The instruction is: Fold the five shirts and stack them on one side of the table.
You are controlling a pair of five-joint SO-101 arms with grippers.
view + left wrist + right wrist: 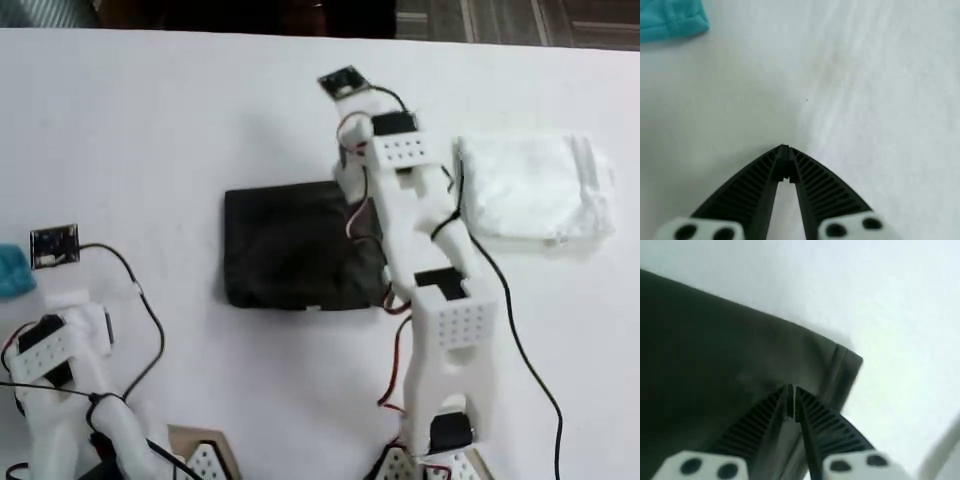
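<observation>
A white shirt (535, 188) lies folded at the table's (150, 120) right, a black shirt (295, 245) seems folded mid-table beneath the right gripper (791, 391), pressed together, and a teal shirt (12, 272) waits near the left gripper (784, 151), closed on nothing.

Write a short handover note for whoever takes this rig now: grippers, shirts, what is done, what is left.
Left gripper: shut, above bare table, teal shirt nearby.
Right gripper: shut, over the black shirt near a corner; whether it pinches cloth, cannot tell.
Done: black shirt folded mid-table; white shirt folded on the right arm's side, apart from it.
Left: nothing is stacked; teal shirt at the table edge, its fold unclear.
</observation>
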